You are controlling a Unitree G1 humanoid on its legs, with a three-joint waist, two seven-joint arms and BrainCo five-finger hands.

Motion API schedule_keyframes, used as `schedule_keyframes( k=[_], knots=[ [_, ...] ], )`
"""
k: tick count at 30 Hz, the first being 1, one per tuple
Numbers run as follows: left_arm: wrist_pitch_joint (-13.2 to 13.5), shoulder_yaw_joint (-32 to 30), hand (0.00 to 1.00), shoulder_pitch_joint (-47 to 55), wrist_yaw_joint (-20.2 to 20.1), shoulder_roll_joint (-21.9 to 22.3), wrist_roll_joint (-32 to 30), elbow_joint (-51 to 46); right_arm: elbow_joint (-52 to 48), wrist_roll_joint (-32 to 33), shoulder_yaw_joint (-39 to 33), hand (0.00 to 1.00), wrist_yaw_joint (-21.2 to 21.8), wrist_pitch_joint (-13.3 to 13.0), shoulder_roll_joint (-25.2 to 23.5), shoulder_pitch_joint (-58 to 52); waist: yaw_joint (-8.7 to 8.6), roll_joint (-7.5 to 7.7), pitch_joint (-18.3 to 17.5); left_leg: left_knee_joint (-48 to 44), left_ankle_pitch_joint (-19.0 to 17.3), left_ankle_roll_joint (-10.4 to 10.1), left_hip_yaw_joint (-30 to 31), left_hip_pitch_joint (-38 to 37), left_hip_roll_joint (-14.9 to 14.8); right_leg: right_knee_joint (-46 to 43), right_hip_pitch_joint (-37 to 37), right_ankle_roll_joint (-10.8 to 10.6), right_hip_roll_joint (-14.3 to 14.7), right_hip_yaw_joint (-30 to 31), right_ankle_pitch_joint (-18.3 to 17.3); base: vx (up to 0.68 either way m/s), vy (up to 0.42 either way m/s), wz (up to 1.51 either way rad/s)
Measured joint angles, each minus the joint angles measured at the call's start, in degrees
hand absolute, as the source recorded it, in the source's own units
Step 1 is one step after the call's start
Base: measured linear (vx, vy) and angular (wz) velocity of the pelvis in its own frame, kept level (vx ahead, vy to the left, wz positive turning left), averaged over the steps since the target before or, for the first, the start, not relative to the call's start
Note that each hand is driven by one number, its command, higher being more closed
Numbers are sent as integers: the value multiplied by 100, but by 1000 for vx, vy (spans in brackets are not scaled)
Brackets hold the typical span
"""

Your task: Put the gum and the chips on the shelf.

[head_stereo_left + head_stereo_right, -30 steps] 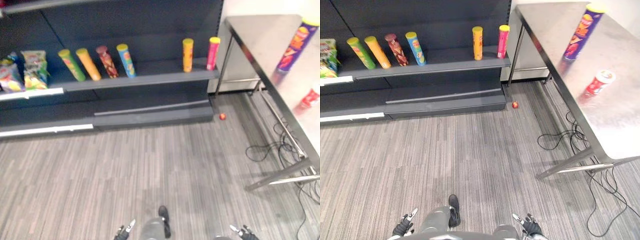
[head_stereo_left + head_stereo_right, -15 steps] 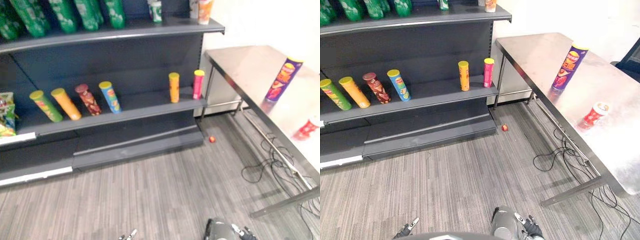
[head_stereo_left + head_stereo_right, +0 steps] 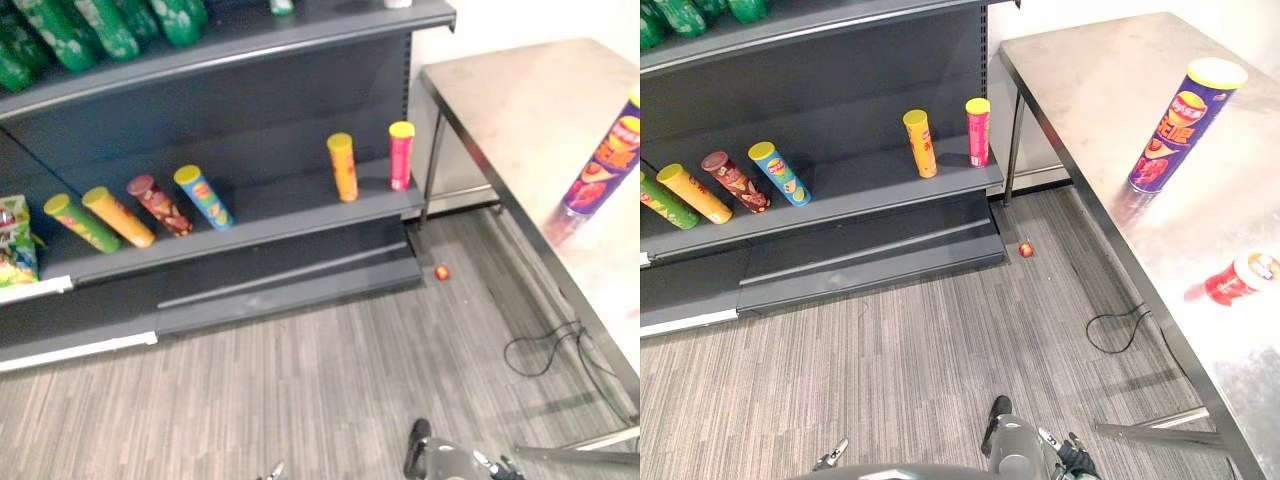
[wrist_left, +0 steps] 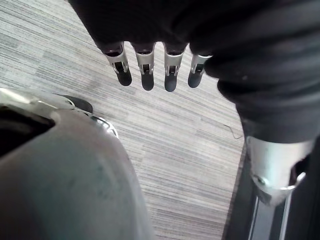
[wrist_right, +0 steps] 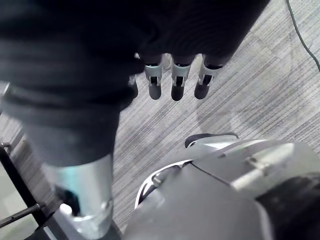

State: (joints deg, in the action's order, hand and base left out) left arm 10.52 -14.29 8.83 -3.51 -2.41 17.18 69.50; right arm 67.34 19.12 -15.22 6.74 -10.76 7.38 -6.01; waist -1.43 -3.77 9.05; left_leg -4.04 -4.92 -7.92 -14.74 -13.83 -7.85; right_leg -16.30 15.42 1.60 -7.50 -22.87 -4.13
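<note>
Your right robot hand (image 5: 179,80), fingers straight and empty, hangs nearer the upright chips can (image 3: 1185,125) on the surface (image 3: 1090,90).

Shop: dark shelving (image 3: 870,192) with chip cans (image 3: 920,143)

Left hand (image 4: 169,75): fingers (image 4: 121,70) come straight out from under the dark ribbed cover (image 4: 200,25), side by side in an even row with narrow gaps between them. They are uncurled, and the dark tips hang free.

Thumb (image 4: 275,170): a silver segment, set well apart from the finger row, below the cover's bulk.

Floor (image 4: 190,130): grey carpet with fine stripes, past the fingertips and well apart from them.

A dark strip (image 4: 239,210) runs just beside the thumb; cannot tell what it is.
</note>
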Motion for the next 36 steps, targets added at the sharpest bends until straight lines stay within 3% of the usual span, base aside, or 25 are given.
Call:
schedule_keyframes(
  k=[4, 6, 8, 9, 10, 11, 12, 14, 15, 17, 18, 21, 24, 25, 26, 27, 29, 31, 34, 35, 36],
  knots=[
    [-49, 57, 0, -20, 39, -19, -1, 1, -5, 99, 52, 0, 13, -3, 55, 31, -13, -18, -52, -239, 75, -44, -62, 74, 59, 4, 71, 3, 44, 183, -3, 80, -22, -25],
    [-64, 40, 0, -55, 86, -68, 4, -8, 34, 125, 81, 0, 15, 2, 34, 23, -17, 83, -61, -981, 82, -56, -168, 323, 56, 43, 45, 39, 98, 409, -39, 67, -55, -55],
    [-65, 34, 0, -50, 97, -58, 9, -17, 111, 228, 71, 0, 10, 7, 53, -46, -37, 39, -86, -2686, 247, -120, -200, 898, -263, 140, -152, 86, 297, 627, -68, 123, -47, -94],
    [-66, 31, 0, -39, 100, -34, 50, -46, 108, 248, 42, 0, -3, 10, 57, -102, -24, -5, -94, -3686, 800, -36, -158, 1276, -478, 114, -270, 158, 496, 887, -116, 135, -27, -119],
    [-67, 21, 0, -25, 99, -27, 65, -72, 82, 295, 45, 0, -12, 12, 55, -136, -10, -15, -100, -4019, 1261, 94, -104, 1366, -530, 113, -345, 190, 588, 1046, -137, 161, 22, -158],
    [-62, 44, 0, 60, 101, -5, 69, -125, 21, 385, 26, 0, -20, 9, 60, -210, 16, 32, -116, -4630, 1741, 70, 36, 1588, -543, 132, -468, 259, 720, 1452, -189, 201, 76, -166],
    [-67, -4, 0, 81, 95, 21, 65, -121, -137, 440, -44, 0, -49, 15, 30, -272, 2, -26, -150, -5274, 880, 152, 136, 1921, -556, 89, -537, 349, 867, 1816, -247, 210, 84, -161],
    [-61, -79, 0, 86, 95, 33, 68, -142, -213, 487, -131, 0, -58, 12, -19, -321, 33, 9, -146, -5513, 17, 311, 68, 2305, -510, 107, -746, 389, 959, 2271, -257, 222, 54, -144],
    [-43, -104, 0, 146, 92, 37, 66, -261, -218, 537, -204, 0, -73, 12, -96, -343, 32, 64, -139, -5255, -275, 368, 51, 2481, -477, 108, -909, 315, 994, 2616, -330, 221, 60, -135],
    [11, -185, 0, 176, 89, 77, 62, -377, -240, 569, -229, 0, -73, 10, -174, -361, 69, 85, -141, -4661, -474, 378, 109, 2591, -490, 115, -1047, 234, 1013, 2969, -408, 153, 93, -130],
    [63, -242, 0, 214, 99, 121, 56, -424, -249, 569, -213, 0, -65, 12, -238, -373, 128, 91, -142, -3685, -506, 381, 188, 2561, -541, 95, -1168, 192, 1043, 3348, -473, 190, 192, -138],
    [74, -397, 0, 216, 97, 169, 55, -466, -389, 567, -152, 0, -61, 3, -294, -422, 138, 113, -156, -2091, -442, 368, 742, 2554, -497, 10, -1161, 80, 1047, 3828, -620, 220, 284, -108],
    [84, -565, 0, 224, 112, 250, 54, -457, -388, 563, -96, 0, -50, -6, -266, -415, 153, 75, -218, -850, -188, 171, 1425, 2366, -377, -352, -1055, -201, 1056, 4408, -1019, 267, 438, -91],
    [82, -577, 0, 291, 111, 303, 56, -433, -363, 559, -91, 0, -26, -6, -198, -412, 153, -24, -291, -624, -28, -108, 1429, 2183, -387, -482, -1054, -353, 1087, 4608, -1190, 263, 449, -98],
    [82, -589, 0, 296, 111, 249, 56, -427, -303, 557, -81, 0, -27, 14, -200, -395, 156, 24, -352, -668, 64, -154, 1300, 2120, -311, -543, -1062, -413, 1009, 4737, -1269, 264, 451, -92],
    [104, -529, 0, 339, 120, 97, -22, -407, -265, 549, -40, 0, -11, 10, -296, -371, 152, 217, -482, -716, -106, -12, 1010, 2072, -72, -437, -1060, -516, 721, 4859, -1242, 232, 433, -81],
    [132, -404, 0, 307, 139, -53, -57, -319, -208, 545, -77, 0, 2, 9, -391, -309, 160, 413, -594, -976, -404, 119, 677, 2083, 116, -145, -1069, -744, 408, 4891, -1072, 191, 413, -94],
    [135, -278, 0, 193, 151, -165, -89, -104, -117, 515, -75, 0, 0, 12, -415, -176, 180, 472, -635, -1162, -644, 340, 251, 2061, 218, 106, -1029, -831, 257, 5193, -769, 126, 393, -97],
    [133, 75, 0, 28, 226, -264, -225, 103, -128, 462, -70, 0, -12, 5, -409, 47, 187, 396, -656, -1075, -675, 464, -172, 2053, 229, 378, -674, -826, 241, 5299, -19, 77, 322, -110],
    [128, 203, 0, -2, 261, -268, -225, 113, -128, 462, -48, 0, -32, -3, -404, 162, 213, 285, -603, -986, -635, 530, -302, 2026, 190, 561, -557, -777, 224, 5031, 384, 31, 246, -129],
    [125, 333, 0, -24, 285, -284, -226, 92, -130, 463, -7, 0, -45, -5, -402, 227, 196, 259, -558, -893, -591, 611, -566, 1947, 136, 633, -505, -676, 130, 4261, 595, 5, 156, -116]
  ],
)
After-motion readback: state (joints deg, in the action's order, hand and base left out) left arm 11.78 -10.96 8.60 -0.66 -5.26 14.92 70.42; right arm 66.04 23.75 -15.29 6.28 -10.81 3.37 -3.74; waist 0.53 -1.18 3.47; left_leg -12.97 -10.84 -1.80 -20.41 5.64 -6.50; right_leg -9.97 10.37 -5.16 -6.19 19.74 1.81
